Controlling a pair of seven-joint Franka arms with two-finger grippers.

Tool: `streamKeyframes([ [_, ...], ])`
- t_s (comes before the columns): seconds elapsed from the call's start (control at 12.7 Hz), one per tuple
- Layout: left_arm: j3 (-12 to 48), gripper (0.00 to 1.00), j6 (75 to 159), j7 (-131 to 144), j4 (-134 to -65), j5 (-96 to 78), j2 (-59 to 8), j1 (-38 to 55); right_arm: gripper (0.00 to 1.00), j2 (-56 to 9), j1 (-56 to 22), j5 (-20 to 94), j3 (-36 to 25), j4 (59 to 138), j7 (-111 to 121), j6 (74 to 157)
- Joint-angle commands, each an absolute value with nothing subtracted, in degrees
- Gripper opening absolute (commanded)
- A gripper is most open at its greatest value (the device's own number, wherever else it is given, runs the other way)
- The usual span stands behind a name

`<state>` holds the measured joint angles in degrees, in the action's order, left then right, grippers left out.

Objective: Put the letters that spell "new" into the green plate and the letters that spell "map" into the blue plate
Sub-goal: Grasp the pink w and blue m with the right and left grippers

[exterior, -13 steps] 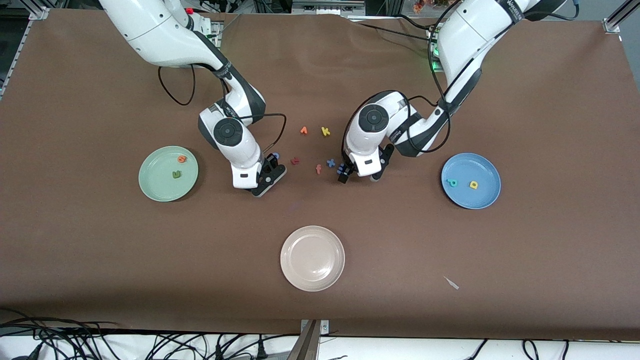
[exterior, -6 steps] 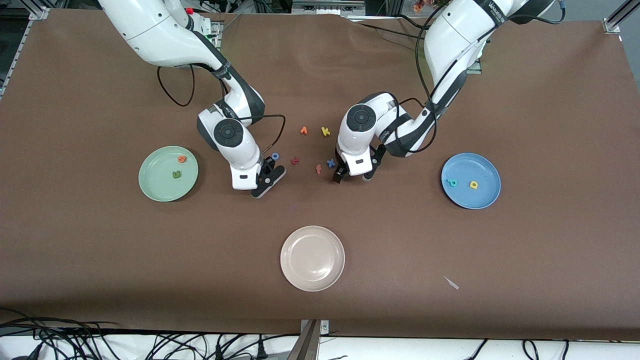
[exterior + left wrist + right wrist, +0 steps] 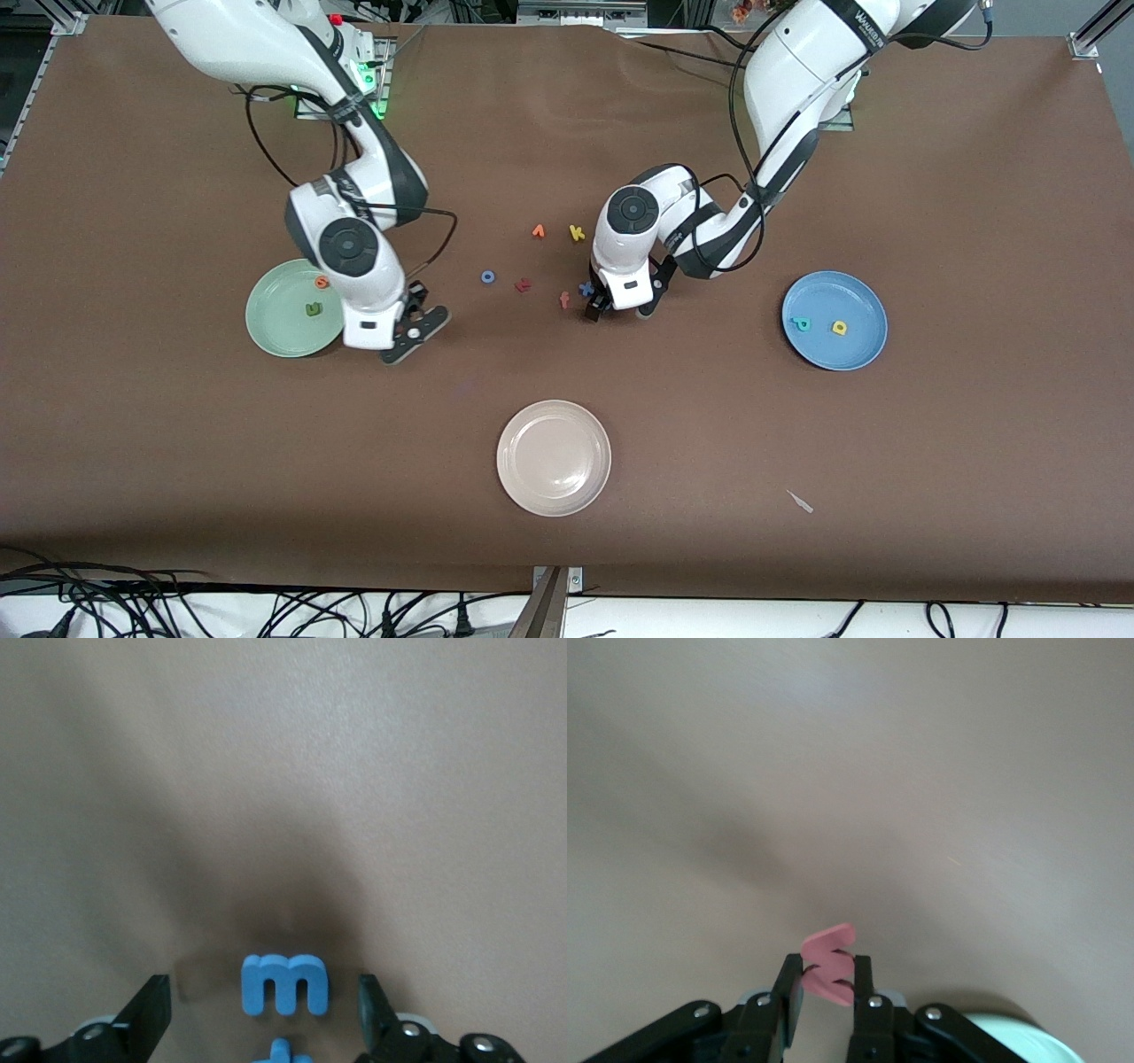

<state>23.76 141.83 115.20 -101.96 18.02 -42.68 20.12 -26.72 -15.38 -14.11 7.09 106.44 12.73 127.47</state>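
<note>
Looked like a robotics lab: 2 white arms (image 3: 354,257) bolted along a brown-covered table (image 3: 797,425), aluminium framing (image 3: 1094,31) at its corners, loose cables (image 3: 266,607) bundled below the edge.

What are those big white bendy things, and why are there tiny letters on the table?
They are two robot arms sorting foam letters onto plates. The big picture looks down from a camera across the brown table; the two small pictures come from cameras on the arms' wrists. The right claw is shut on a pink w, up beside the green plate, which already holds an orange e and a green n. The left claw is open around a blue m on the table. The blue plate holds a teal p and a yellow a.
</note>
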Motion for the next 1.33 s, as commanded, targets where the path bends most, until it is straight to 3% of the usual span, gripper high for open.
streamKeyframes([
  [0.0, 22.9, 0.83, 141.7, 116.8, -99.8, 19.9, -43.9, 21.4, 0.05, -22.2, -15.2, -14.2, 4.2, 110.7, 15.5, 126.7],
  [0.24, 22.6, 0.63, 141.8, 116.8, -99.8, 20.0, -44.0, 21.5, 0.05, -17.6, -15.2, -14.2, -2.0, 121.1, 19.8, 135.7],
  [0.47, 22.6, 0.32, 141.7, 116.7, -99.8, 22.8, -44.1, 21.4, 0.05, -15.9, -15.2, -14.3, -9.2, 132.7, 25.3, 151.1],
  [0.63, 22.6, 0.24, 141.7, 116.5, -99.8, 22.9, -44.3, 21.4, 0.05, -17.0, -15.2, -14.3, -12.2, 136.5, 28.1, 158.3],
  [0.94, 22.6, 0.17, 141.0, 114.4, -99.8, 23.0, -43.9, 21.0, 0.09, -17.1, -15.2, -14.2, -12.7, 137.2, 28.1, 159.2],
  [1.26, 23.6, 0.13, 129.9, 96.1, -99.7, 21.8, -40.7, 15.1, 0.11, -16.3, -15.2, -14.3, -14.8, 139.3, 28.2, 158.8],
])
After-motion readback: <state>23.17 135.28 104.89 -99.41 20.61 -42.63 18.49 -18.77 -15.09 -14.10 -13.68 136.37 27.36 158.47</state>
